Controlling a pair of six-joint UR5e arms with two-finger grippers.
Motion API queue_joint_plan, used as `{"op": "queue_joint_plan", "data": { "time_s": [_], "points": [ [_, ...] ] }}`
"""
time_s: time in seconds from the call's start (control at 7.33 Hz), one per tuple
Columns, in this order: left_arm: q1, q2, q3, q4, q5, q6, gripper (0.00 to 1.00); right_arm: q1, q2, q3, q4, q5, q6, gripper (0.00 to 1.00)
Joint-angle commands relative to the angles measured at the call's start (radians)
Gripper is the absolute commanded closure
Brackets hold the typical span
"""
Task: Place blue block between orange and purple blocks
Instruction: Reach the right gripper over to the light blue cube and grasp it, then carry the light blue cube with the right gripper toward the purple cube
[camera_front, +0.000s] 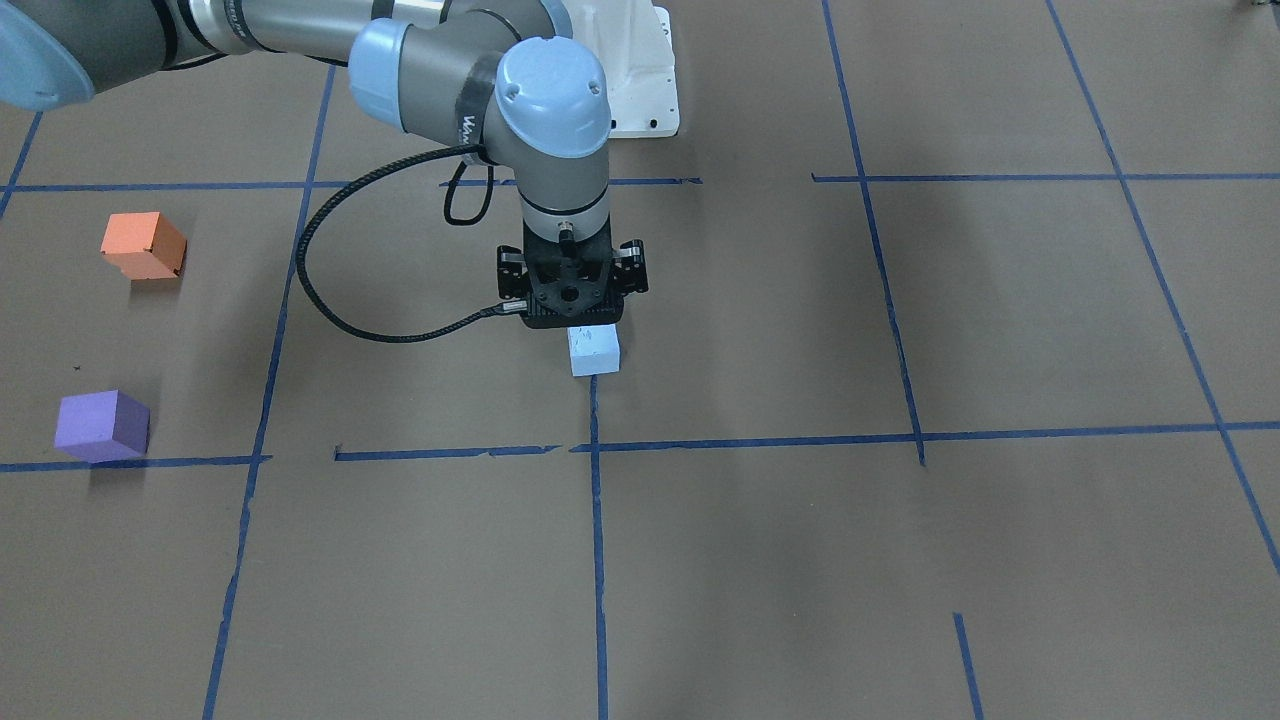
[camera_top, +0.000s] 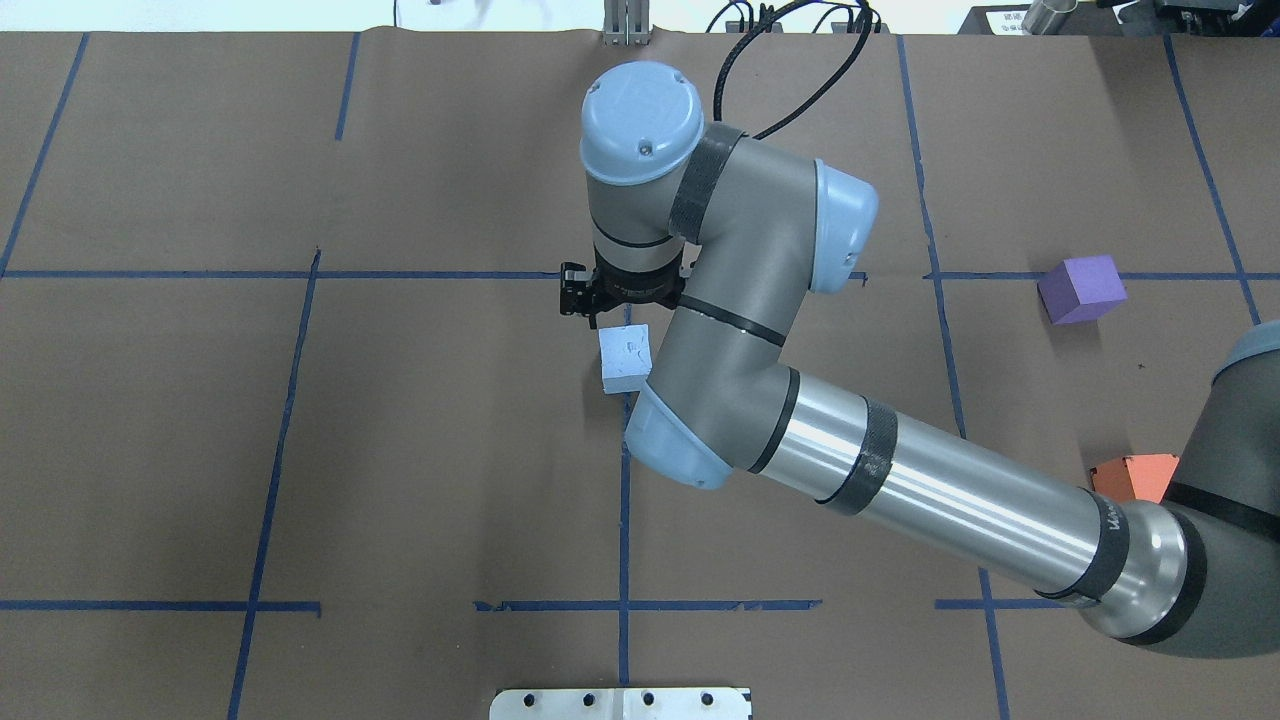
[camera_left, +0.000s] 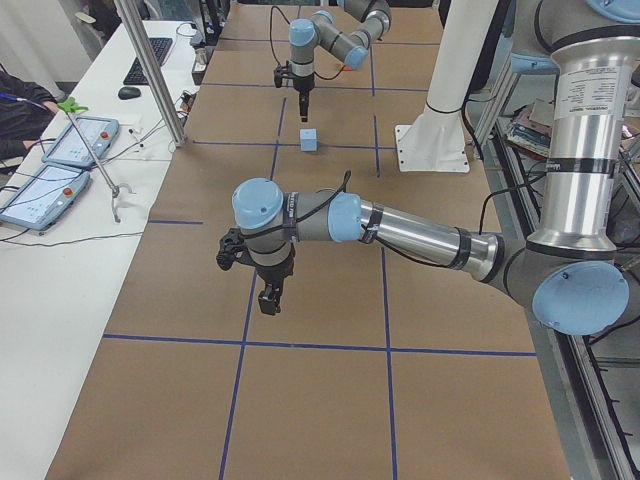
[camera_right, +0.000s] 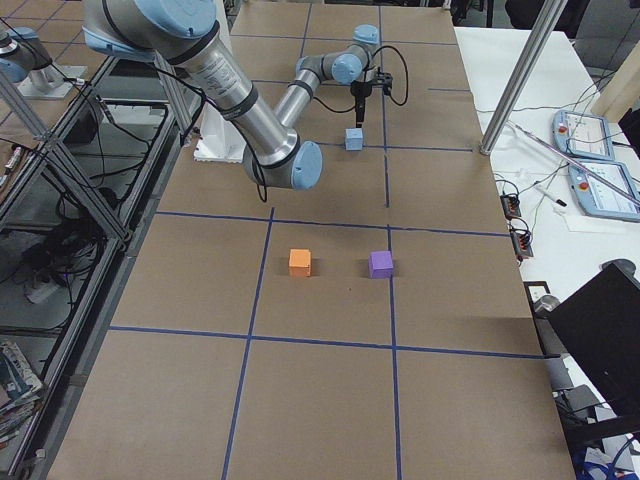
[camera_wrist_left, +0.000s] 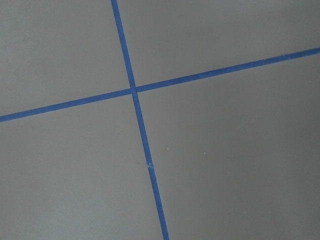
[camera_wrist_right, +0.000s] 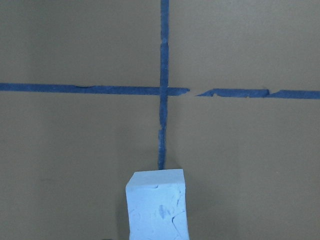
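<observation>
The light blue foam cube (camera_front: 594, 350) sits on the brown paper-covered tabletop (camera_front: 1000, 300) near its middle, at the end of a blue tape line, well apart from the orange foam cube (camera_front: 143, 245) and the purple foam cube (camera_front: 102, 425), which lie side by side with a bare gap between them over on the robot's right side. The right pincer (camera_front: 572, 300) hangs over the blue cube, pointing straight down. The side views show it above the cube and apart from it, and the right wrist camera has the cube at the bottom centre of its picture. Its fingers are spread wide open. The right arm reaches in long from the robot's right, elbow bent and wrist turned down. The left pincer (camera_left: 270, 298) shows only in the left side view, aimed down over a tape line with its arm stretched out low, and its state cannot be told. Blue tape (camera_wrist_left: 134, 90) marks the paper into large squares. A white table (camera_left: 60, 260) alongside carries two teach pendants (camera_left: 70, 140) and a keyboard (camera_left: 160, 50)
</observation>
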Motion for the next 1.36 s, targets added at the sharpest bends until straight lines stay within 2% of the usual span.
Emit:
{"op": "queue_joint_plan", "data": {
  "time_s": [0.0, 0.14, 0.27, 0.55, 0.68, 0.82, 0.95, 1.09, 1.23],
  "points": [
    [0.0, 0.0, 0.0, -0.001, 0.0, -0.006, 0.0, -0.036, 0.005, -0.099, 0.119, -0.039, 0.007, 0.0],
    [-0.001, 0.0, 0.0, -0.001, 0.0, -0.006, 0.0, -0.036, 0.006, -0.149, 0.18, -0.039, 0.007, 0.0],
    [0.0, 0.0, 0.0, -0.001, 0.0, -0.007, 0.0, -0.045, 0.005, -0.157, 0.182, -0.041, 0.007, 0.0],
    [0.0, 0.0, 0.0, -0.001, 0.0, -0.007, 0.0, -0.083, 0.002, -0.216, 0.191, -0.103, 0.001, 0.0],
    [-0.001, 0.0, 0.0, -0.001, 0.0, -0.007, 0.0, -0.083, 0.003, -0.217, 0.192, -0.103, 0.007, 0.05],
    [0.0, 0.002, 0.0, -0.001, 0.0, -0.006, 0.0, -0.082, 0.005, -0.217, 0.195, -0.103, 0.007, 0.54],
    [-0.001, 0.002, 0.0, -0.001, 0.0, -0.006, 0.0, -0.076, 0.008, -0.215, 0.198, -0.102, 0.007, 0.93],
    [0.0, 0.002, 0.0, -0.001, 0.0, -0.006, 0.0, -0.047, 0.008, -0.201, 0.193, -0.093, 0.007, 0.96],
    [-0.001, 0.002, 0.001, -0.001, 0.0, -0.006, 0.0, 0.014, -0.009, -0.162, 0.173, -0.037, 0.004, 0.97]
  ]
}}
